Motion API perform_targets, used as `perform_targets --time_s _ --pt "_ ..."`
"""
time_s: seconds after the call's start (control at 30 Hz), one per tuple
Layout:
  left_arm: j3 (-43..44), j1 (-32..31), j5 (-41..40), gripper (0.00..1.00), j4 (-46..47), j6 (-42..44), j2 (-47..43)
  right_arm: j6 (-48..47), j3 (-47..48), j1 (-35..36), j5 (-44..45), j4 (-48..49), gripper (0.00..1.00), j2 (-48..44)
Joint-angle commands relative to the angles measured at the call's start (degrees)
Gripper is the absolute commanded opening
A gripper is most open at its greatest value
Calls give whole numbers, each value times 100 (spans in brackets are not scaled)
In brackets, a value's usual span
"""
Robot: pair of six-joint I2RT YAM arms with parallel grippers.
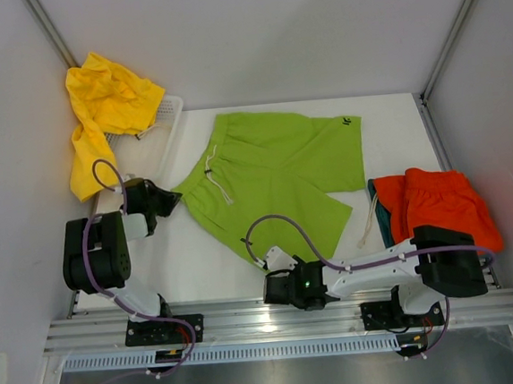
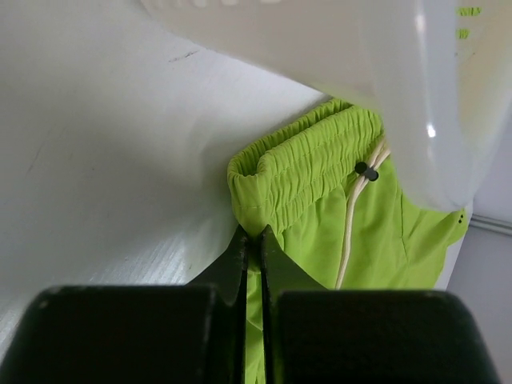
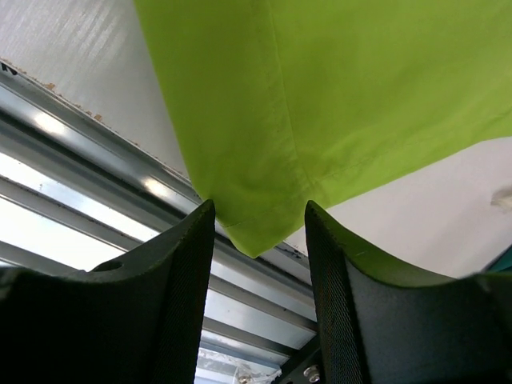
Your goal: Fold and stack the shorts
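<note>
My left end effector point(image 2: 252, 240) is pinched tight on the waistband corner of the lime green shorts point(image 2: 320, 176), low in the wrist frame. My right end effector point(image 3: 260, 214) stands wide, with a leg-hem corner between its fingers, not clamped. Only the top view shows these shorts spread across the middle of the bench point(image 1: 208, 250), the orange-red shorts point(image 1: 441, 198) at right, and the yellow shorts point(image 1: 105, 102) at upper left.

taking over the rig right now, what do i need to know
Left gripper: shut on the waistband corner of the lime green shorts.
Right gripper: open at a leg hem corner, not gripping.
Lime green shorts lie spread out mid-table, unfolded. Orange-red shorts lie on dark teal shorts at the right. Yellow shorts hang over the white basket.
Left: fold lime green, then yellow; stack both.
</note>
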Motion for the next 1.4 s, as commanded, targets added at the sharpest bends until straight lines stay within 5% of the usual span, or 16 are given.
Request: perform_targets --time_s 0.0,0.23,0.47,0.77,0.93,1.17,1.37 --pt "267 91 -14 0 -54 212 -191 -134 135 -31 -249 50 52 120" --pt "425 117 4 0 -221 291 -208 -64 91 39 -390 67 51 216" --pt "496 135 4 0 -371 344 -296 -125 126 39 -144 173 0 287" --pt "434 486 496 0 -651 291 -462 155 424 1198 436 -37 0 -135" --pt "285 530 241 0 -1345 493 -1314 647 986 2225 804 -704 0 -179" --pt "443 758 -400 0 -3375 643 -2808 1658 1541 2588 1315 -1953 0 -345" --pt "276 1804 179 0 -4079 853 -3872 1650 1716 2878 1359 -1822 0 -461"
